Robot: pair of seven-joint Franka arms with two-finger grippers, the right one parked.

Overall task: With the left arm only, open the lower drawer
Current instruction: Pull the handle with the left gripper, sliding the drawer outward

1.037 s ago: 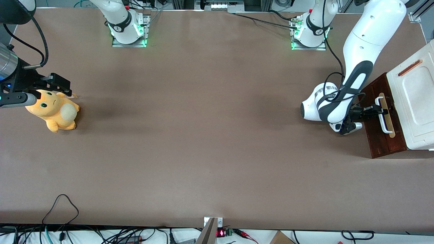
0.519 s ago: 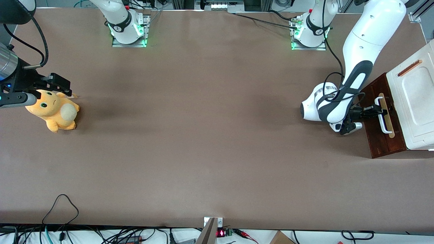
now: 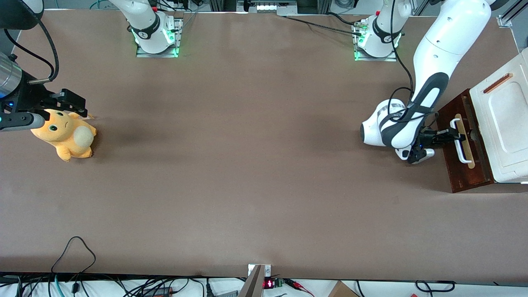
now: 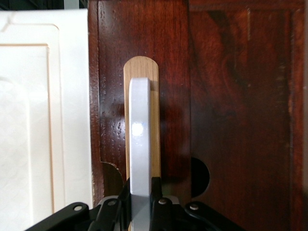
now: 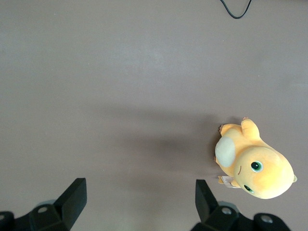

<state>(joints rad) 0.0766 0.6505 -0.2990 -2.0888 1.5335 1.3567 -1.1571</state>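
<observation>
**Gripper clamped on handle, lower drawer part-way out**

Front view: lower drawer (image 3: 464, 163) at the working arm's end of the table, poking out from under the white cabinet top (image 3: 505, 123); left arm (image 3: 429, 62) reaches down to it; gripper (image 3: 451, 134) on the white bar handle (image 3: 460, 140); plush toy (image 3: 66, 135) well apart at the parked arm's end; nothing blocks the pull path.

Left wrist view: fingers (image 4: 155, 190) closed either side of the bar (image 4: 139, 144); mid-bar is probably the right hold; rigid wood, likely slides stiffly; glossy bar may slip.

Right wrist view: only toy (image 5: 255, 166) on bare table (image 5: 120, 72).
</observation>
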